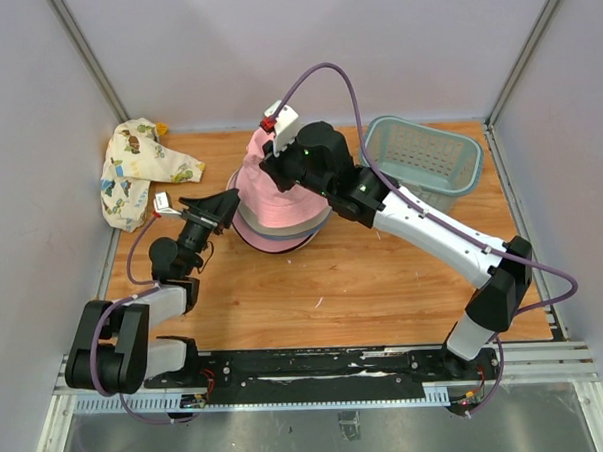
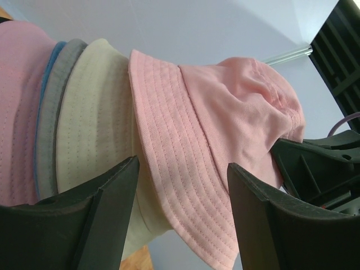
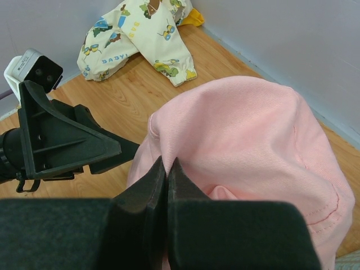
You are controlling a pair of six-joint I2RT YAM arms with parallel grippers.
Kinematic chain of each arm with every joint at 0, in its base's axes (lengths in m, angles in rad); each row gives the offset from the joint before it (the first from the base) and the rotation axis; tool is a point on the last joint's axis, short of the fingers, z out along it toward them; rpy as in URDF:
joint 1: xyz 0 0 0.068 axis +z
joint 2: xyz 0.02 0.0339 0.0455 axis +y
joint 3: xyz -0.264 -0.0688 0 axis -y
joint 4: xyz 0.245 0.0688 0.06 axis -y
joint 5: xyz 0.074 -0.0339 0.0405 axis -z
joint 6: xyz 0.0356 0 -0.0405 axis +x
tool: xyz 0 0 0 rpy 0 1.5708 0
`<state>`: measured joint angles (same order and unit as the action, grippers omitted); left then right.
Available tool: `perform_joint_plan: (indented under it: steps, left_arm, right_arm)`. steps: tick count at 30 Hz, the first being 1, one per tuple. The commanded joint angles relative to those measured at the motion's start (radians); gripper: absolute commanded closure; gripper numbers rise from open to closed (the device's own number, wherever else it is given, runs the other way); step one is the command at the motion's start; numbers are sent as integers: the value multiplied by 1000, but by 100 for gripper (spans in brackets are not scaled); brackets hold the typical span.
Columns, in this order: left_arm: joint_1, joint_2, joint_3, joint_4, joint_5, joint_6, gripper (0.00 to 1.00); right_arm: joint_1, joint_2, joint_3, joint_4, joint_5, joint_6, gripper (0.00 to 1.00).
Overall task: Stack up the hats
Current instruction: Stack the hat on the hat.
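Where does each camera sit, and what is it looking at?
Top: overhead, behind the robot, looking down at the table; both arms show.
Left wrist: on the left arm, facing the hat stack; open left claw frames it.
Right wrist: on the right arm, looking down at the top pink hat; right claw pinches it.
Shared: all see that hat.

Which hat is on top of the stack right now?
The pink hat, crown pinched by the right gripper; the cream hat and grey hat lie beneath it.
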<state>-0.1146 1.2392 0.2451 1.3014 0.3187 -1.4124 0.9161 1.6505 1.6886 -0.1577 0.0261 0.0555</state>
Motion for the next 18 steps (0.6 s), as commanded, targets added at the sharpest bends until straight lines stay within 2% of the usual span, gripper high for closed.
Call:
perform_joint_plan:
  steps: [1,7,11,14,18]
  left_arm:
    - [-11,45,15,124,-1,-18,32]
    - [-36,153,37,280,-2,-50,37]
    - [-45,222,56,379,9,-82,47]
    - [-46,218,58,382,4,-64,61]
    - [-46,196,40,378,-18,-38,88]
  right_arm:
    - [16,1,-22,39,-8,10,100]
    - [15,12,-24,40,-14,15,99]
    - [15,20,-29,39,-15,17,99]
    - [14,21,-34,37,-10,15,100]
    - [12,26,-40,35,-8,16,99]
